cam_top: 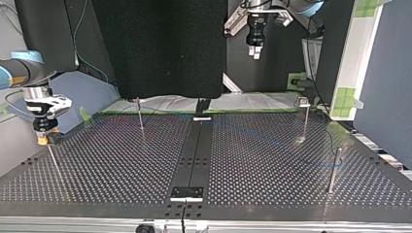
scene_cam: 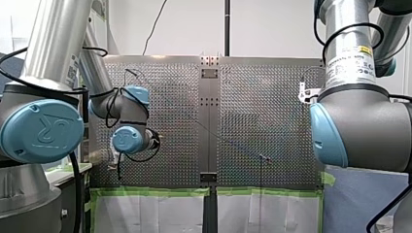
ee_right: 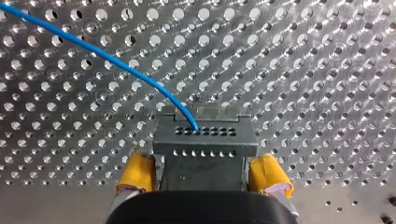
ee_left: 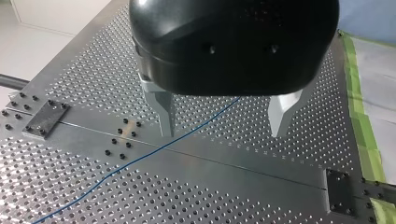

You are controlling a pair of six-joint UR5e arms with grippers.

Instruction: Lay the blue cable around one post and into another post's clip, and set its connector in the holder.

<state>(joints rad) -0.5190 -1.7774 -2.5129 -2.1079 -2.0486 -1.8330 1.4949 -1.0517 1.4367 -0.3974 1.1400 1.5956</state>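
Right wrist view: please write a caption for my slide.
Right gripper, jaws yellow-padded, clamps the grey connector; its blue cable arcs away over the perforated table.

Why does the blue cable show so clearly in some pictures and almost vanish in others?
Right wrist view: close up, the cable stands bright blue against the table, whose holes glint. Left wrist view: even light, a thin dark line. Front view: the table shimmers with reflections, leaving only a faint thread. Top view: the table looks dark and the cable is barely traceable.
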